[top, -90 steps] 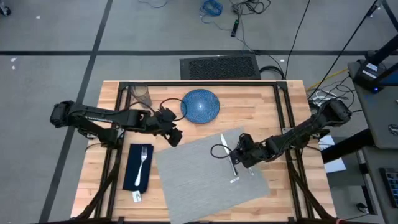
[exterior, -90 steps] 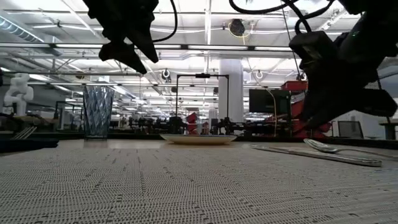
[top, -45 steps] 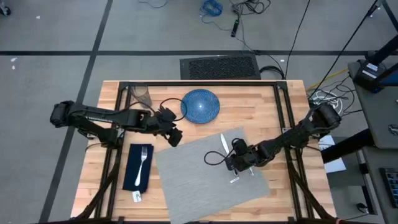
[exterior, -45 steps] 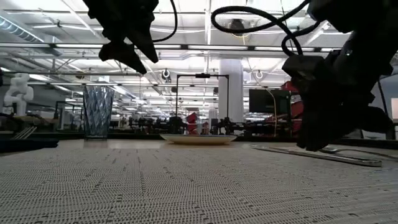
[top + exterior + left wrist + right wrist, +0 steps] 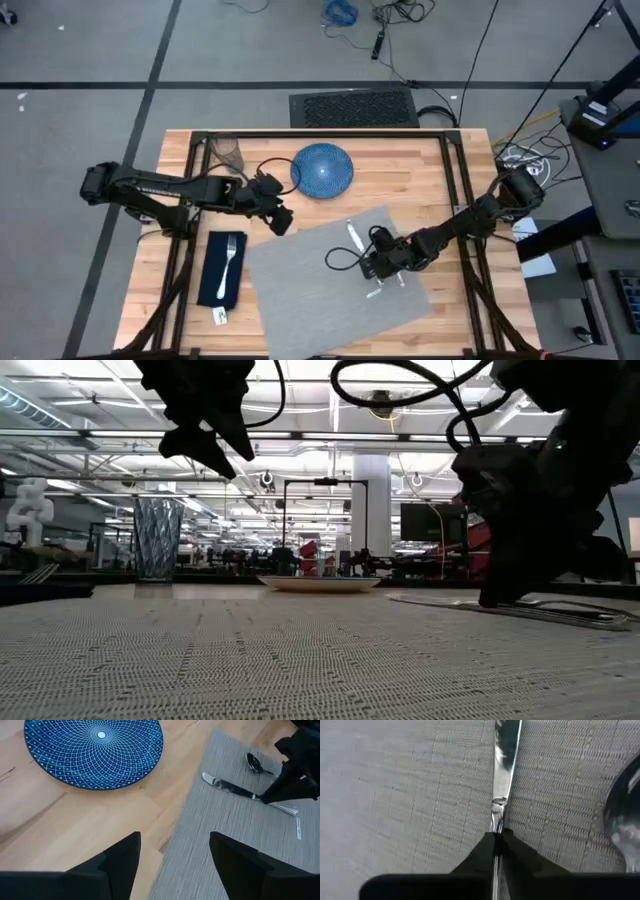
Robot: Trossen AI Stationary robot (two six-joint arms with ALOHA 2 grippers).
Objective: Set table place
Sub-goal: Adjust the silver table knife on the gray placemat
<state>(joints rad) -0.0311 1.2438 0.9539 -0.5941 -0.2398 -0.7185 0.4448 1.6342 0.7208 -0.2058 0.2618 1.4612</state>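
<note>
Grey placemat point(image 5: 330, 280), right claw point(image 5: 498, 840) pinching knife point(image 5: 504, 765), partly hidden overhead

A: High camera looks straight down, far enough to take in the whole tabletop point(image 5: 420, 180) and both arms.

B: And the low one sits right on the placemat point(image 5: 300, 660), facing level toward the room, plate point(image 5: 318, 584) ahead.

A: Left wrist camera peers down past its tool point(image 5: 172, 865), sharing plate and knife point(image 5: 235, 790) with the overhead.

B: Right wrist is closest of all, pressed up against that knife.
</note>
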